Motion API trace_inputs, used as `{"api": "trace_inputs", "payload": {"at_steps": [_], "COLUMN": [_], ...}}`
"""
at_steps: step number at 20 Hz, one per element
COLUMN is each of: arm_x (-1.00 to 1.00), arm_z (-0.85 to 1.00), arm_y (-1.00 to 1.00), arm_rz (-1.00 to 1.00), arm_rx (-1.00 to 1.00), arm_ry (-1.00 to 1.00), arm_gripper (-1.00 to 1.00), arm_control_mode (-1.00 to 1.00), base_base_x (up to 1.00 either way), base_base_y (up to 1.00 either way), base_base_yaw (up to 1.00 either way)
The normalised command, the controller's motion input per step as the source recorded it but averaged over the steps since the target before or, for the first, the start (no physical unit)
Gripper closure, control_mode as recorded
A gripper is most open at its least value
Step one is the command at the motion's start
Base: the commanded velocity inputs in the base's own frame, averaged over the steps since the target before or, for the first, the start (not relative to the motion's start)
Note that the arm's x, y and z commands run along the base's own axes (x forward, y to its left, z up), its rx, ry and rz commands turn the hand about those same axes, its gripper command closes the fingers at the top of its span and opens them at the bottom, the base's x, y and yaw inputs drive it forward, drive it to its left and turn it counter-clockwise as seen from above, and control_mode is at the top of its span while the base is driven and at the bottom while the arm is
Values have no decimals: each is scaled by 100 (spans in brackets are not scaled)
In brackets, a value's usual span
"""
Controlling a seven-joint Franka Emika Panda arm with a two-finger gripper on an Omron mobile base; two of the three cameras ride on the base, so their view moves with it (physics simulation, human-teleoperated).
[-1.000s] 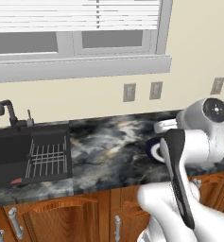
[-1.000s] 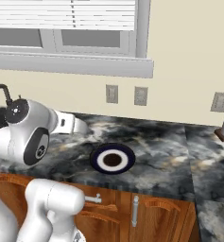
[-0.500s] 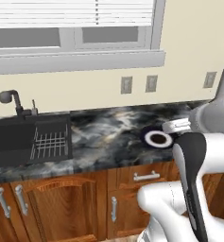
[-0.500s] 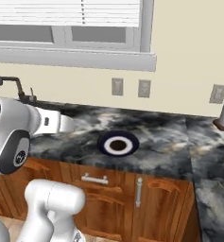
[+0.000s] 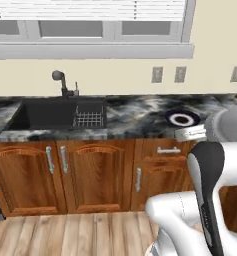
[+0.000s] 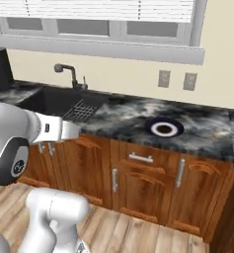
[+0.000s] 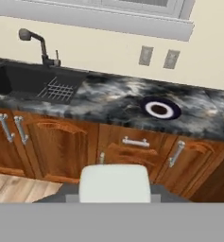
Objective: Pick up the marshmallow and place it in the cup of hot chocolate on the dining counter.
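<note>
An off-white squarish marshmallow sits right at the bottom middle of the hand view, with my gripper shut on it, dark fingertips flanking it. In the left base view my hand hangs in front of the worktop's edge. From the right base view it points right, level with the cabinet tops. The cup of hot chocolate and the dining counter are out of view.
A marbled worktop holds a black sink with a faucet and a round dark blue and white plate. Brown wood cabinets stand below, above wooden floor.
The whole picture has shifted: the base has backed away from the worktop, so cabinets and floor now show. The plate stays on the worktop. My gripper stays shut.
</note>
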Motion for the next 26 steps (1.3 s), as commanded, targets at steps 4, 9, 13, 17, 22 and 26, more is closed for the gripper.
{"api": "trace_inputs", "payload": {"at_steps": [4,9,13,17,22,26], "arm_x": [0,0,0,0,0,0], "arm_z": [0,0,0,0,0,0], "arm_y": [0,0,0,0,0,0], "arm_rz": [0,0,0,0,0,0], "arm_rx": [0,0,0,0,0,0], "arm_ry": [0,0,0,0,0,0], "arm_gripper": [100,100,100,100,100,100], "arm_control_mode": [100,100,100,100,100,100], "base_base_x": [0,0,-3,-7,0,0], "base_base_y": [4,0,0,0,0,0], "base_base_yaw": [100,100,100,100,100,100]}}
